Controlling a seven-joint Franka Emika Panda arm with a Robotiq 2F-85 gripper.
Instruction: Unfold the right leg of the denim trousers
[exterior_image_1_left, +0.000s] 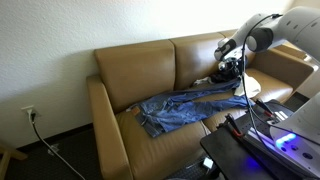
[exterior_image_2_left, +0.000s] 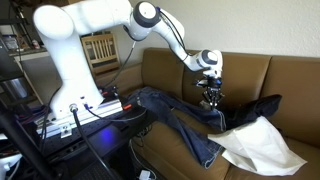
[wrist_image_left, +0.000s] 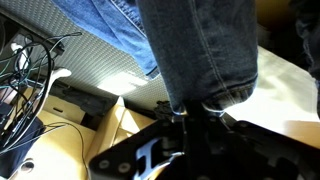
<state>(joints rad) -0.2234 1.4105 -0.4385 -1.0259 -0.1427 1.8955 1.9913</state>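
The denim trousers (exterior_image_1_left: 185, 108) lie along the seat of a tan leather couch (exterior_image_1_left: 140, 65), waist toward one end, also visible in an exterior view (exterior_image_2_left: 185, 130). My gripper (exterior_image_2_left: 210, 97) hangs over the couch seat near the backrest and is shut on the end of one trouser leg, lifting it a little off the seat. In the wrist view the jaws (wrist_image_left: 195, 112) pinch a fold of the denim leg (wrist_image_left: 200, 50). In an exterior view the gripper (exterior_image_1_left: 232, 66) is just above a black bundled item (exterior_image_1_left: 226, 74).
A white cloth (exterior_image_2_left: 262, 150) lies on the seat beside the trousers, with the black bundle (exterior_image_2_left: 262, 108) behind it. A black cart with electronics and cables (exterior_image_2_left: 85, 118) stands in front of the couch. The couch armrest (exterior_image_1_left: 100, 110) bounds the far end.
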